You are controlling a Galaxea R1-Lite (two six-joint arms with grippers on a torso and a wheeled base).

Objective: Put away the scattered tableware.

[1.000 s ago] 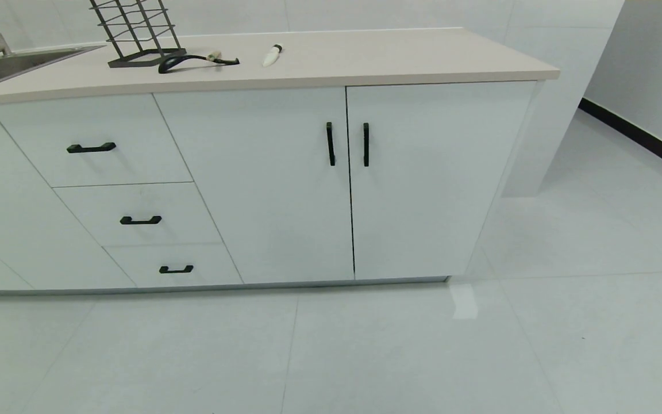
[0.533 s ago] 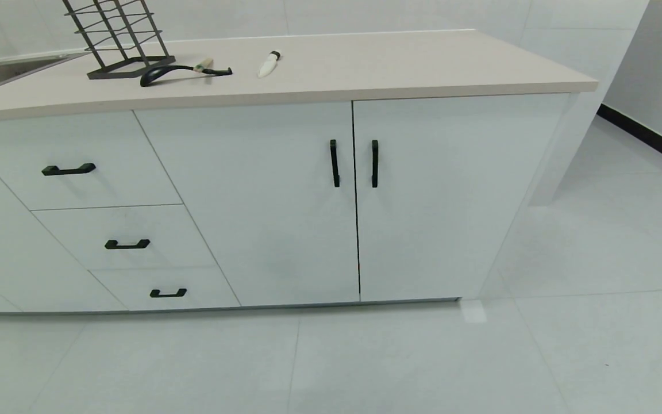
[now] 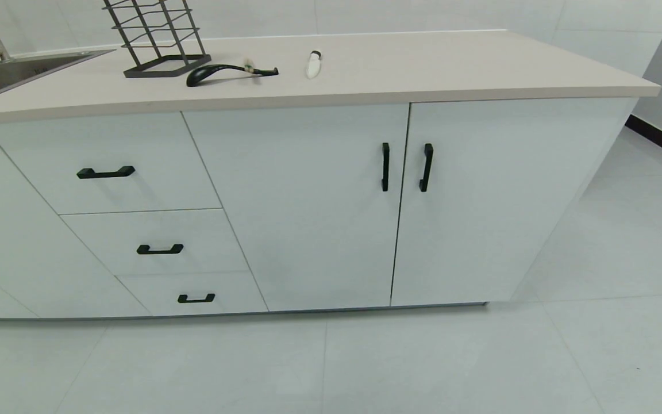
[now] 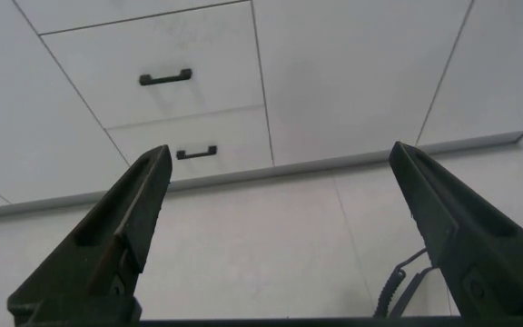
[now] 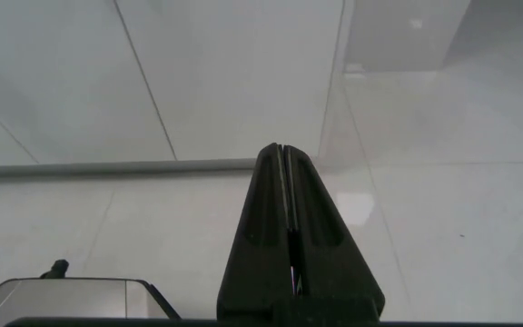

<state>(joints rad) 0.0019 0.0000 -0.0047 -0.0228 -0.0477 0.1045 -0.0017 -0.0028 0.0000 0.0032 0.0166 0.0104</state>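
Looking across the room, the bench [image 3: 480, 63] carries the tableware. A black spoon [image 3: 199, 76] lies just beside the base of a wire rack [image 3: 158, 34]. A small white utensil [image 3: 312, 63] sits near the spoon's handle tip but apart from it. Both are set back from the front edge, and a sink [image 3: 15, 72] sits at the left end.

The left wrist view looks lower (at drawer fronts [image 4: 171, 54] and floor [image 4: 271, 245]). There the left gripper [image 4: 280, 153] hangs with fingers spread wide, holding nothing. The right gripper [image 5: 282, 159] is pressed closed on nothing, above broad floor tiles near the cabinet's foot.
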